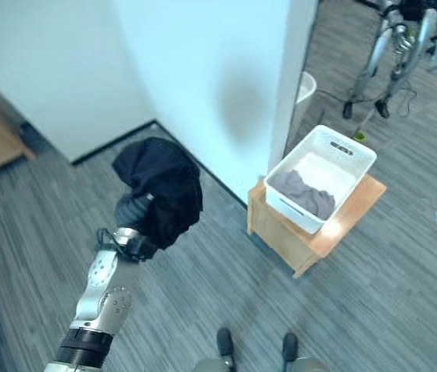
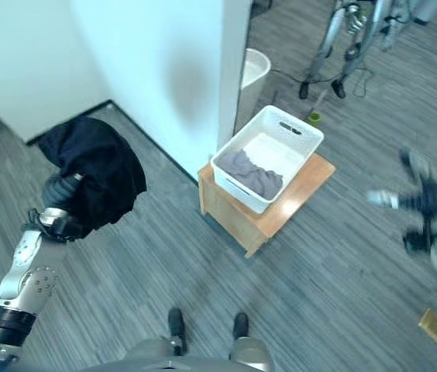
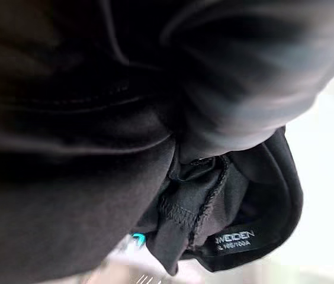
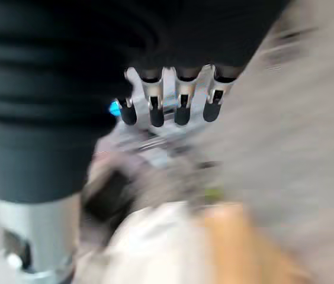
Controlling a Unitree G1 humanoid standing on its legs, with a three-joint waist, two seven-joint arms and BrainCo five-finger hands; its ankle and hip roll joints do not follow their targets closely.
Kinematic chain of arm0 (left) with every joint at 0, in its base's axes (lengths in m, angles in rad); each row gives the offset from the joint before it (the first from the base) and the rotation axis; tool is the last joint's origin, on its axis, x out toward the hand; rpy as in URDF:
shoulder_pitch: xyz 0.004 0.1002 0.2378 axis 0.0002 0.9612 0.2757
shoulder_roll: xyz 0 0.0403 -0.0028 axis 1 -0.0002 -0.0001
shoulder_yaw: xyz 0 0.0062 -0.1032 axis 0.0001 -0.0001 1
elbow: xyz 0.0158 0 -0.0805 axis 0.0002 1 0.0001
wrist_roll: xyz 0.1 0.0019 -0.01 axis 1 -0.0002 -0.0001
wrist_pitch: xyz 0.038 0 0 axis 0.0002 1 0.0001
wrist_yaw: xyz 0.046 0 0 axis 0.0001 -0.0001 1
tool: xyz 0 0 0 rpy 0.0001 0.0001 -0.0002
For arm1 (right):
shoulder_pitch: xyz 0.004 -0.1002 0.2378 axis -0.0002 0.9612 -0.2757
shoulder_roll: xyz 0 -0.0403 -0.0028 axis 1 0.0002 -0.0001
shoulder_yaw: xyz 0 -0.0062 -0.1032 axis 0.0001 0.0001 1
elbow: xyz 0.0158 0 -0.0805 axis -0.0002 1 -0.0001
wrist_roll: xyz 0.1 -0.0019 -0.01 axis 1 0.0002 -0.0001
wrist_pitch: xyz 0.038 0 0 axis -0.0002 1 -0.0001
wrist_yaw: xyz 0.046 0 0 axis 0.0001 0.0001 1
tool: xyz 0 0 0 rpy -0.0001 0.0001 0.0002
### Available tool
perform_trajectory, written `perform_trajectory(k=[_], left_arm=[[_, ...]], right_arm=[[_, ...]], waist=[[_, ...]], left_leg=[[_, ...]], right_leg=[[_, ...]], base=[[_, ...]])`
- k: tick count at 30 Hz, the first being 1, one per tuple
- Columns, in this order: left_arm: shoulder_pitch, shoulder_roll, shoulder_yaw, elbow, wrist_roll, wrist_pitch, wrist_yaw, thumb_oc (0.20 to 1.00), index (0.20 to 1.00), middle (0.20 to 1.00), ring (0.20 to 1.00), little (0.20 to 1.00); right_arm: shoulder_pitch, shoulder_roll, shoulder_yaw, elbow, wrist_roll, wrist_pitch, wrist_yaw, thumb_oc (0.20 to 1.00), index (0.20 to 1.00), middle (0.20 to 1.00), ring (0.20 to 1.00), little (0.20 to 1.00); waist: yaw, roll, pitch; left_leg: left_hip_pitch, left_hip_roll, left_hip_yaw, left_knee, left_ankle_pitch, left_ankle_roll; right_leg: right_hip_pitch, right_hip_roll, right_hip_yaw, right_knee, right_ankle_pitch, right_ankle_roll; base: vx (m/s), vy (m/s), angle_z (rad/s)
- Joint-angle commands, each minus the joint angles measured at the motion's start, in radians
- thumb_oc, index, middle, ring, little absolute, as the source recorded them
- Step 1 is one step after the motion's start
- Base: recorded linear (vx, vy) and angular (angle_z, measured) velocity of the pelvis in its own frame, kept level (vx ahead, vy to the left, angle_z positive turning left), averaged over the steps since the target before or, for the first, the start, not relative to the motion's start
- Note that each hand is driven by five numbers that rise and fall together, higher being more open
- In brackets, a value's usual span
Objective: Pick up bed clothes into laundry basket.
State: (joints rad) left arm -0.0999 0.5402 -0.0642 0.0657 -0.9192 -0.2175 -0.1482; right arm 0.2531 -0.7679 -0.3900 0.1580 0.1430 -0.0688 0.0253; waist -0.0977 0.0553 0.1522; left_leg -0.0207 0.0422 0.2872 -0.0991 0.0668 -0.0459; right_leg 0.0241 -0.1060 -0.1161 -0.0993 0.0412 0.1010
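The left hand (image 1: 137, 213) is raised over the floor on the left of the scene, and a black garment (image 1: 163, 186) is draped over it, bunched on top and hanging down the right side of the dark ribbed wrist cover. The fingers are curled round the cloth. In the left wrist view the garment's (image 3: 96, 118) dark folds lie right against the camera, with a hemmed edge and a small sewn-in label (image 3: 235, 239) at its lower part.

To the right, well apart from the garment, a white laundry basket (image 2: 300, 126) sits on a small wooden tabletop (image 2: 300, 190) just beside the corner of a pale wall (image 1: 211, 85). A grey cloth (image 2: 251, 172) lies crumpled in the near-left part of the basket.

The right hand (image 2: 424, 201) is lifted at the far right of the scene, over the striped grey floor (image 1: 226, 271). In the right wrist view its fingers (image 4: 182, 100) stand straight in a row, holding nothing.
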Motion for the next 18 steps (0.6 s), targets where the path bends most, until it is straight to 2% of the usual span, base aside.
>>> perform_trajectory(k=[1, 4, 5, 7, 9, 12, 13, 14, 16, 18], left_arm=[[-0.098, -0.008, -0.033, -0.006, 0.053, -0.010, -0.059, 0.200, 0.200, 0.200, 0.200, 0.200], [-0.115, -0.029, -0.068, -0.002, 0.066, 0.002, -0.060, 0.200, 0.200, 0.200, 0.200, 0.200], [-0.116, -0.029, -0.070, -0.001, 0.066, 0.002, -0.060, 0.200, 0.200, 0.200, 0.200, 0.200], [-0.234, -0.026, -0.140, 0.076, 0.109, 0.007, -0.022, 0.200, 0.200, 0.200, 0.200, 0.200], [-0.274, -0.022, -0.159, 0.108, 0.113, 0.005, -0.006, 0.200, 0.200, 0.200, 0.200, 0.200], [-0.464, 0.010, -0.246, 0.209, 0.134, 0.003, 0.033, 0.200, 0.200, 0.200, 0.200, 0.200], [-0.579, 0.014, -0.294, 0.292, 0.158, 0.001, 0.060, 0.200, 0.200, 0.200, 0.200, 0.200], [-0.582, 0.014, -0.295, 0.294, 0.158, 0.001, 0.059, 0.200, 0.200, 0.200, 0.200, 0.200], [-0.781, 0.028, -0.349, 0.460, 0.249, -0.011, 0.127, 0.200, 0.200, 0.200, 0.200, 0.200], [-0.916, 0.070, -0.392, 0.602, 0.312, -0.009, 0.143, 0.200, 0.200, 0.200, 0.200, 0.200]], right_arm=[[-0.176, 0.081, 0.069, 0.017, -0.001, -0.098, -0.105, 1.000, 1.000, 1.000, 1.000, 1.000], [-0.089, 0.209, 0.074, 0.021, 0.046, -0.121, -0.096, 1.000, 1.000, 1.000, 1.000, 1.000], [-0.087, 0.211, 0.072, 0.019, 0.046, -0.120, -0.096, 1.000, 1.000, 1.000, 1.000, 1.000], [-0.028, 0.360, 0.111, -0.018, 0.280, -0.155, -0.050, 1.000, 1.000, 1.000, 1.000, 1.000], [-0.021, 0.379, 0.132, -0.030, 0.325, -0.157, -0.040, 1.000, 1.000, 1.000, 1.000, 1.000], [-0.011, 0.426, 0.189, -0.075, 0.458, -0.160, -0.013, 1.000, 1.000, 1.000, 1.000, 1.000], [-0.002, 0.433, 0.218, -0.093, 0.516, -0.160, 0.004, 1.000, 1.000, 1.000, 1.000, 1.000], [-0.003, 0.434, 0.217, -0.093, 0.517, -0.160, 0.004, 1.000, 1.000, 1.000, 1.000, 1.000], [0.004, 0.413, 0.248, -0.121, 0.523, -0.149, 0.001, 1.000, 1.000, 1.000, 1.000, 1.000], [0.010, 0.396, 0.242, -0.136, 0.508, -0.147, -0.001, 1.000, 1.000, 1.000, 1.000, 1.000]], waist=[[-0.009, -0.058, -0.029], [-0.041, -0.043, -0.040], [-0.039, -0.043, -0.041], [-0.085, -0.024, -0.047], [-0.090, -0.020, -0.050], [-0.119, -0.010, -0.048], [-0.140, -0.007, -0.044], [-0.137, -0.006, -0.046], [-0.169, -0.003, -0.033], [-0.193, 0.000, -0.024]], left_leg=[[0.046, 0.097, 0.028, 0.012, 0.015, -0.066], [0.072, 0.098, 0.048, 0.012, 0.006, -0.065], [0.069, 0.099, 0.049, 0.012, 0.010, -0.065], [0.085, 0.103, 0.069, 0.012, 0.009, -0.070], [0.081, 0.105, 0.075, 0.012, 0.015, -0.072], [0.079, 0.108, 0.088, 0.012, 0.020, -0.079], [0.077, 0.107, 0.098, 0.012, 0.020, -0.083], [0.073, 0.108, 0.099, 0.012, 0.022, -0.083], [0.061, 0.109, 0.115, 0.012, 0.025, -0.088], [0.051, 0.109, 0.131, 0.012, 0.027, -0.091]], right_leg=[[-0.012, -0.097, 0.003, 0.018, 0.036, 0.080], [-0.004, -0.092, 0.020, 0.022, 0.026, 0.079], [-0.007, -0.091, 0.021, 0.021, 0.029, 0.077], [-0.006, -0.085, 0.037, 0.023, 0.026, 0.076], [-0.012, -0.081, 0.041, 0.023, 0.031, 0.074], [-0.019, -0.076, 0.052, 0.020, 0.037, 0.076], [-0.026, -0.074, 0.057, 0.017, 0.039, 0.082], [-0.031, -0.073, 0.059, 0.017, 0.043, 0.080], [-0.054, -0.073, 0.071, 0.014, 0.055, 0.089], [-0.080, -0.072, 0.088, 0.015, 0.067, 0.096]], base=[[0.03, -0.007, -0.35], [0.03, -0.011, -0.34], [0.03, -0.011, -0.38], [0.02, -0.017, -0.17], [-0.01, -0.010, -0.07], [0.00, -0.002, -0.11], [-0.01, -0.004, 0.04], [0.00, 0.000, 0.00], [-0.04, 0.014, -0.16], [-0.03, 0.020, -0.22]])
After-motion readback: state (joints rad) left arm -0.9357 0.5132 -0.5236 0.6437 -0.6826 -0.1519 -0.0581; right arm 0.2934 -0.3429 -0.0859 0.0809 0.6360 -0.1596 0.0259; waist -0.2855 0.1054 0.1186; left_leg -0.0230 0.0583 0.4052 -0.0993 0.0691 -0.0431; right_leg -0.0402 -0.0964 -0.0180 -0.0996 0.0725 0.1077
